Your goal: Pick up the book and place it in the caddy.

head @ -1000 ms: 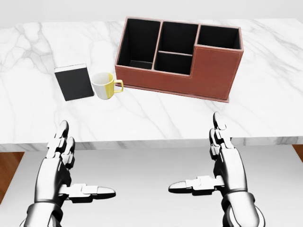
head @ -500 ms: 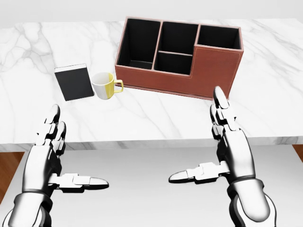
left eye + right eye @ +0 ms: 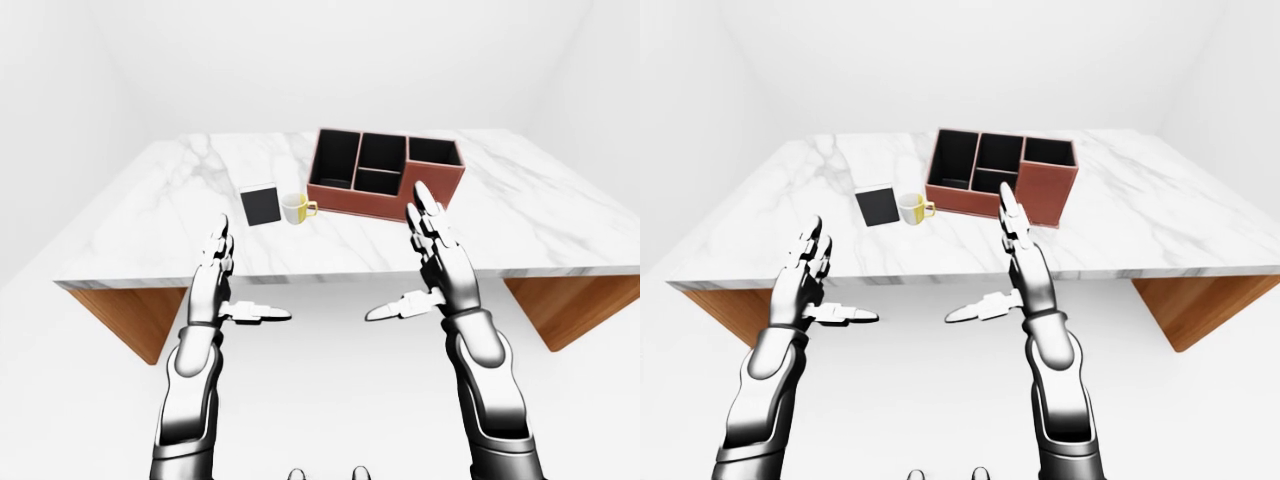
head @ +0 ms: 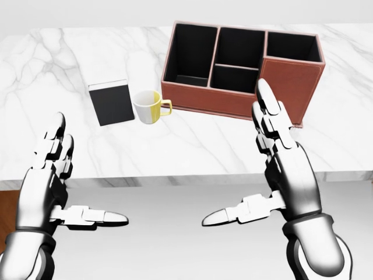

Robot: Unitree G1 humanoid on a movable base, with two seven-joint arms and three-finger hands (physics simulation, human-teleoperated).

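The black book (image 4: 112, 103) stands upright on the white marble table (image 4: 186, 146), left of centre in the head view. The brown caddy (image 4: 294, 87) with several black compartments stands to its right, at the top of the view. My left hand (image 4: 87, 172) is open and empty across the table's near edge, under the book. My right hand (image 4: 233, 154) is open and empty, raised, and its fingertips (image 4: 263, 93) overlap the caddy's right part in the picture. Both hands are well short of the book.
A white and yellow mug (image 4: 148, 107) stands between the book and the caddy, close to the book's right edge. Brown wooden supports (image 3: 130, 315) carry the table at both ends. White floor and walls surround it.
The whole picture has shifted right, so the camera has moved. My right hand has risen until its fingers overlap the caddy. My left hand has drifted left and up.
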